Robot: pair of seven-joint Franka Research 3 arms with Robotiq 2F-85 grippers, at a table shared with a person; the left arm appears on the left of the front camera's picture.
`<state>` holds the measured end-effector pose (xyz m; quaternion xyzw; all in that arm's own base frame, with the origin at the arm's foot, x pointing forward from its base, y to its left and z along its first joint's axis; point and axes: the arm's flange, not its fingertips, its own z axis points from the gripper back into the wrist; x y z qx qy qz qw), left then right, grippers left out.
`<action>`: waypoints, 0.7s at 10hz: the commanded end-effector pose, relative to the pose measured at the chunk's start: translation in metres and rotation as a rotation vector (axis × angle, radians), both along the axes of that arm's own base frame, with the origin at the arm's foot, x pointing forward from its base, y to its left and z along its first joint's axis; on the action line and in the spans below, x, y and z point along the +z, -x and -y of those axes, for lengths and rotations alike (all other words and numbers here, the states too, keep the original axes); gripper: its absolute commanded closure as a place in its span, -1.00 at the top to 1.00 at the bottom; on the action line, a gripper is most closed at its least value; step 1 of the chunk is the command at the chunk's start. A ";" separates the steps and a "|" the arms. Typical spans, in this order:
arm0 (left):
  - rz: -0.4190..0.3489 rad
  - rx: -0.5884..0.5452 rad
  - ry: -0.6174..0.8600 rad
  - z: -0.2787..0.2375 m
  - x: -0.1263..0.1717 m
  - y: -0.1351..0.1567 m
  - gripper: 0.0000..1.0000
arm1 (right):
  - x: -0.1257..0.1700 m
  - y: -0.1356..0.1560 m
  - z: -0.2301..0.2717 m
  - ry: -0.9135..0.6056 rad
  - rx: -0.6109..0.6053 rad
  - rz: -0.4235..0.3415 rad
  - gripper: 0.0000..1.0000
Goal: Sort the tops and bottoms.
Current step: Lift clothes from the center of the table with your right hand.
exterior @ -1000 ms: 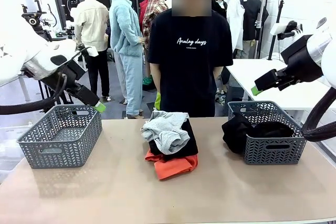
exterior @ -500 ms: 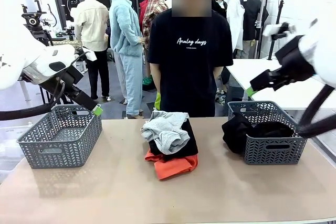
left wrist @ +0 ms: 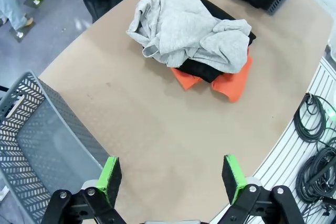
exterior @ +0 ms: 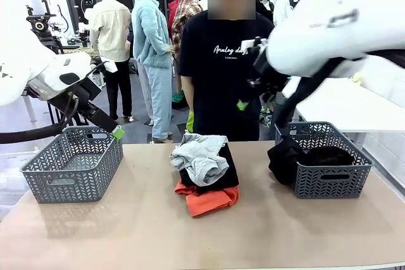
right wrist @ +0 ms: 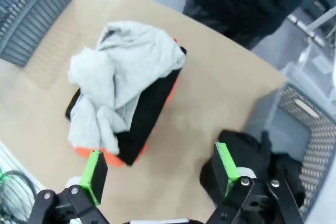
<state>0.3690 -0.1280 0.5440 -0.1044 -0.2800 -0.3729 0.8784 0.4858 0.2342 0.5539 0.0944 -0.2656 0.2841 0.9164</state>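
Observation:
A pile of clothes lies mid-table. On top is a light grey top (exterior: pixel 201 156) (left wrist: pixel 184 30) (right wrist: pixel 126 72). Under it is a folded black garment (exterior: pixel 223 170) (left wrist: pixel 202 69) (right wrist: pixel 144 114), and an orange-red top (exterior: pixel 205 199) (left wrist: pixel 231 80) (right wrist: pixel 86 152) sits at the bottom. More black cloth (exterior: pixel 291 156) (right wrist: pixel 241 161) hangs over the rim of the right basket (exterior: pixel 329 178). My left gripper (exterior: pixel 116 131) (left wrist: pixel 170 179) hangs open above the left basket (exterior: pixel 73 165). My right gripper (exterior: pixel 243 104) (right wrist: pixel 160 169) is open, high in the air between the pile and the right basket.
A person in a black T-shirt with white lettering (exterior: pixel 229 61) stands at the far edge behind the pile. The left basket (left wrist: pixel 37 140) holds nothing. Cables (left wrist: pixel 315 129) lie coiled beside the near table edge. Bare tabletop (exterior: pixel 126 232) spans the front.
My right arm has swung from the far right toward the middle and now hangs over the pile's right side. My left gripper has stayed over the left basket. The clothes lie as before.

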 end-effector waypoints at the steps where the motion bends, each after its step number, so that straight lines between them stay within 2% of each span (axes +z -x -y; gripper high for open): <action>1: -0.007 -0.003 0.001 -0.001 0.002 -0.001 1.00 | -0.016 -0.036 -0.017 0.005 0.030 -0.070 1.00; 4: -0.007 -0.003 0.001 -0.001 0.002 -0.001 1.00 | -0.065 -0.064 -0.033 0.059 0.008 -0.168 1.00; 5: -0.007 -0.003 0.001 -0.001 0.002 -0.001 1.00 | -0.070 -0.058 -0.038 0.087 0.049 -0.215 1.00; 6: -0.007 -0.003 0.001 -0.001 0.002 -0.001 1.00 | -0.068 -0.059 -0.031 0.035 0.017 -0.135 1.00; 7: -0.007 -0.003 0.001 -0.001 0.002 -0.001 1.00 | -0.068 -0.059 -0.031 0.035 0.017 -0.135 1.00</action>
